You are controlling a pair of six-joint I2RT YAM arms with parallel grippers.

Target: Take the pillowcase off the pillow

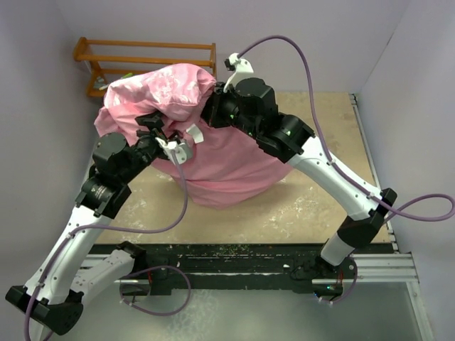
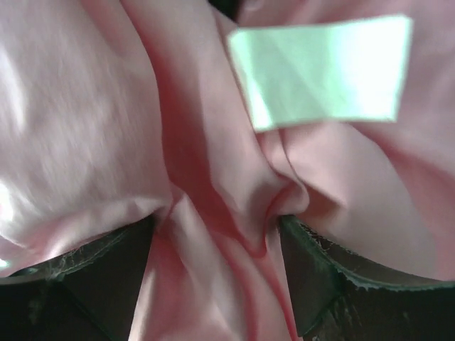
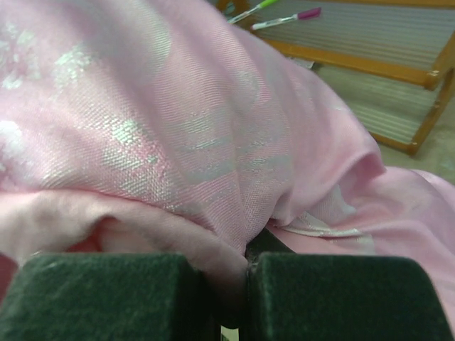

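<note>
The pink satin pillowcase is a bulging mound raised over the back middle of the table. The pillow is hidden inside it; only a white tag shows, pale and blurred in the left wrist view. My left gripper is at the mound's left front. Its fingers are closing on a thick bunch of the pillowcase. My right gripper is at the top of the mound. Its pads are closed on a fold of the pillowcase.
A wooden rack stands against the back wall behind the mound. Pens lie on its shelf. Tan tabletop shows in front and to the right. White walls close in the left, back and right sides.
</note>
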